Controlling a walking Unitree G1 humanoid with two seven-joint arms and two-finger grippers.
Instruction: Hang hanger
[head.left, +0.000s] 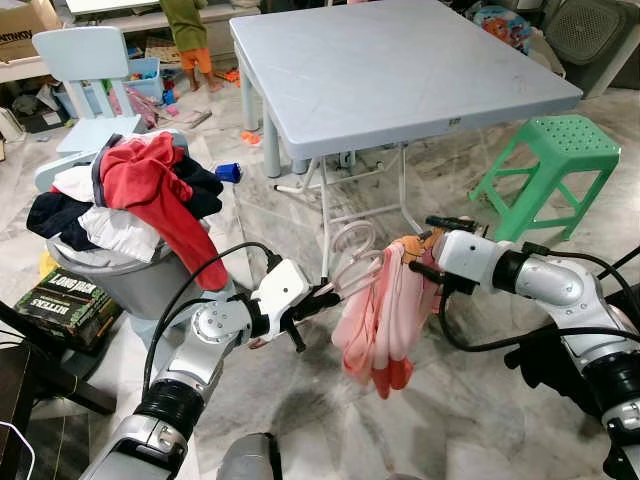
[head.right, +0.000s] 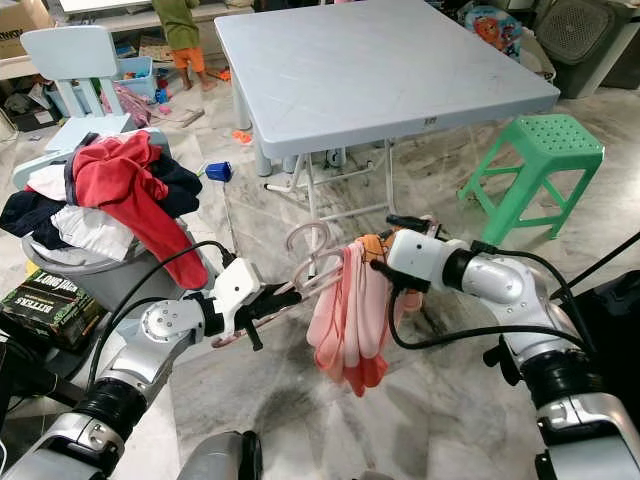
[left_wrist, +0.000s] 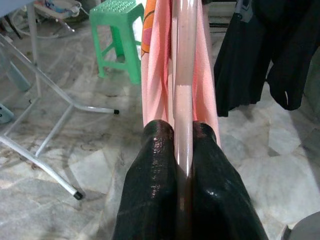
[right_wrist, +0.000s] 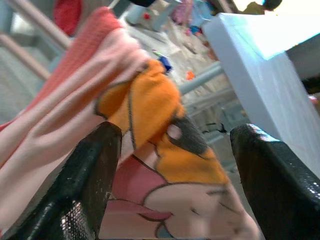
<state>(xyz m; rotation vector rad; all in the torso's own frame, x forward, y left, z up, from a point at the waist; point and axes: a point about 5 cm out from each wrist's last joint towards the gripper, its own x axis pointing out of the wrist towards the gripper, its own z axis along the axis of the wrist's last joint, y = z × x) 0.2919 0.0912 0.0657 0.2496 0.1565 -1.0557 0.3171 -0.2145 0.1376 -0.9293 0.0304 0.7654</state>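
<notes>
A pale pink hanger (head.left: 345, 262) carries a pink garment (head.left: 385, 320) with an orange print, held in the air in front of me. My left gripper (head.left: 325, 298) is shut on the hanger's bar (left_wrist: 183, 90), its fingers (left_wrist: 150, 170) pressed on both sides. My right gripper (head.left: 428, 248) is at the garment's upper right, its fingers (right_wrist: 95, 175) spread open around the orange printed cloth (right_wrist: 150, 112). The hanger's hook (head.right: 305, 240) rises above the garment's left side.
A grey folding table (head.left: 400, 70) stands just behind, its thin legs (head.left: 325, 215) close to the hanger. A green stool (head.left: 550, 170) is at the right. A grey basket (head.left: 130, 270) piled with clothes (head.left: 140, 195) is at the left. A person stands far back.
</notes>
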